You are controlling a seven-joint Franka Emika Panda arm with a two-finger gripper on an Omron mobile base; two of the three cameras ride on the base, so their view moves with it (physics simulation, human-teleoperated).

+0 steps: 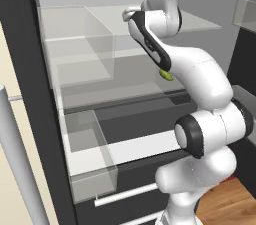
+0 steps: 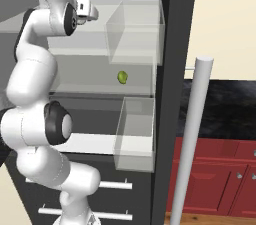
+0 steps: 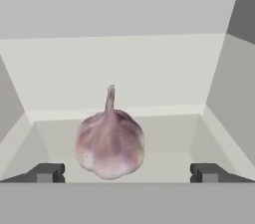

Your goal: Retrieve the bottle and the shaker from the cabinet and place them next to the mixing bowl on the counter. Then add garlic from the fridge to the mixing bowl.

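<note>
Even flat rendered light, no glare, faint shadows, soft low-res edges, no lens distortion

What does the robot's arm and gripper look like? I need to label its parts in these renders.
The arm is glossy white with rounded segments, black bands at the joints and a dark round cap on top. The gripper ends in two small dark grey, blocky fingertips. No cables or markings show.

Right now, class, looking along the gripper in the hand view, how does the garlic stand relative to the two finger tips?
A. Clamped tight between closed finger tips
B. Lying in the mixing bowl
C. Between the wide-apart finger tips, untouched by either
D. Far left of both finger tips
C: the garlic sits on the grey fridge shelf, in the gap of the open gripper, clear of both tips.
</note>
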